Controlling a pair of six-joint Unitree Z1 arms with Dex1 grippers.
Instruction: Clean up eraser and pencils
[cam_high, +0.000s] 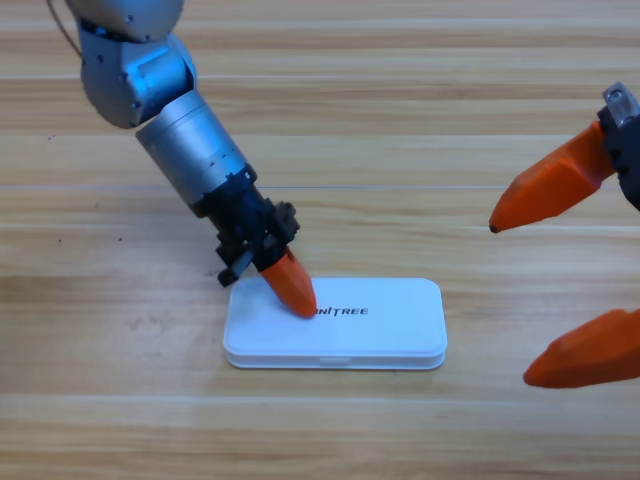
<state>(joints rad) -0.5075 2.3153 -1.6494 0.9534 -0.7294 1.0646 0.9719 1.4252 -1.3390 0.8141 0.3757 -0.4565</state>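
The white UNITREE case lies closed on the table, lid down with its printed name showing. My left gripper points down with its orange tip pressed on the lid's left part. The eraser and the marker are hidden inside the closed case. My right gripper waits at the right edge, open, with one orange jaw above and one below, holding nothing.
The left arm's grey forearm slants in from the upper left toward the case. Bare wooden table surrounds the case on all sides.
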